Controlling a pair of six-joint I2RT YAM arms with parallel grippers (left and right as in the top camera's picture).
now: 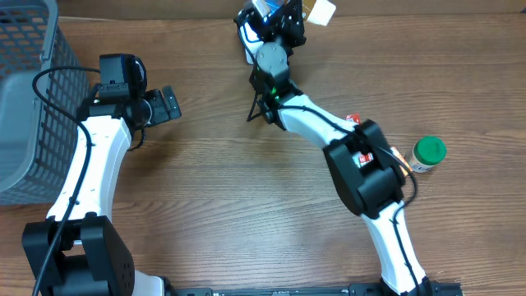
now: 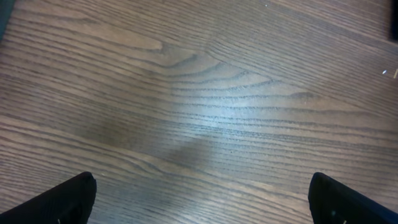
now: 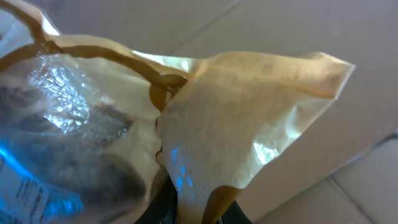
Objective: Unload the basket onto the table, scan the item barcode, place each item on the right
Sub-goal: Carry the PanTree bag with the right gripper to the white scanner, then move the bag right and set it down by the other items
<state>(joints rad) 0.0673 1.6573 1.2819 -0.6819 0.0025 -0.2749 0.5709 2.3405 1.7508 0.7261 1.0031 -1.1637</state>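
Your right claw [image 1: 289,18] is pinched shut on a tan packet [image 1: 321,11], held at the far edge of the counter [image 1: 246,214], a little right of its middle. Your left claw [image 1: 167,105] stands spread wide over bare wood toward the left side, gripping nothing.

The counter is brown wood with a strong grain and a soft glare. A grey mesh basket [image 1: 25,90] sits at its left edge, and a green-lidded jar [image 1: 426,154] sits near its right edge, well apart from both claws.

From overhead you see only a pale corner of the packet. The right wrist view gives you its crinkled paper [image 3: 249,112], a clear film window [image 3: 68,106], a blue glow on its lower part and a printed label [image 3: 18,190] at the lower left, with pale seamed panels behind. The left wrist view shows only wood grain and two dark fingertips [image 2: 68,199] in the bottom corners.
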